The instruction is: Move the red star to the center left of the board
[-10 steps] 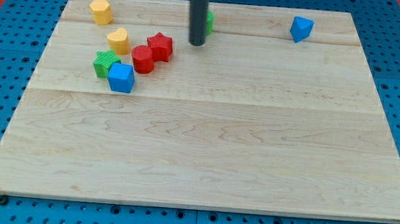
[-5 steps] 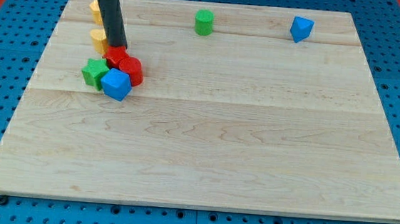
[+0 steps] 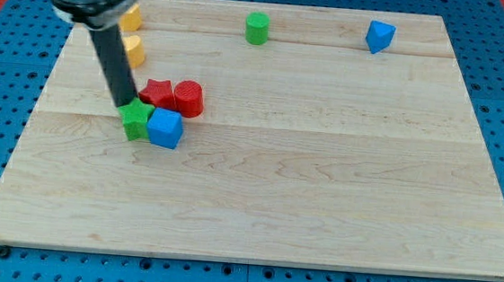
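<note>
The red star (image 3: 158,92) lies left of the board's middle, touching a red cylinder (image 3: 189,98) on its right. Just below it sit a green star (image 3: 135,119) and a blue cube (image 3: 165,128), side by side. My tip (image 3: 125,105) is at the green star's upper left edge, just left of the red star. The rod rises up and to the left from there, and it covers part of the board behind it.
A yellow block (image 3: 134,51) and another yellow block (image 3: 133,16) sit at the upper left, partly behind the rod. A green cylinder (image 3: 257,28) is at the top middle and a blue block (image 3: 379,35) at the top right. The wooden board (image 3: 321,182) lies on a blue pegboard.
My tip swept from the top middle to the cluster, then down and left. The red star, red cylinder, green star and blue cube shifted right and down a little.
</note>
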Available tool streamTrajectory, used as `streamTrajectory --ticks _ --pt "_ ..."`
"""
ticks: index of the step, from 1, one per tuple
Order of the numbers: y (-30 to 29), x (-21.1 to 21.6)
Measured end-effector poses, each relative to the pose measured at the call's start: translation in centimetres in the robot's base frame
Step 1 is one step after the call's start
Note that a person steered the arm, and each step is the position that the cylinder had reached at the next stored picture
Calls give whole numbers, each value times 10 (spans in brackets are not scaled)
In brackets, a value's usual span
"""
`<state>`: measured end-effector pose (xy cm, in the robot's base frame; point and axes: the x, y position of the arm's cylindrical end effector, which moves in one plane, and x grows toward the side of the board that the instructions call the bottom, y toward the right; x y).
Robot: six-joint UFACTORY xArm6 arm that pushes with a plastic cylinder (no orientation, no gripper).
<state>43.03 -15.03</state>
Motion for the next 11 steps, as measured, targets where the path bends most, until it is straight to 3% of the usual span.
streamTrajectory --ticks 2,3,5,6,9,11 --pt "36 37" --pt "62 23" --pt "38 -5" --pt "75 -31" --pt "-13 -53" --pt "-25 -53"
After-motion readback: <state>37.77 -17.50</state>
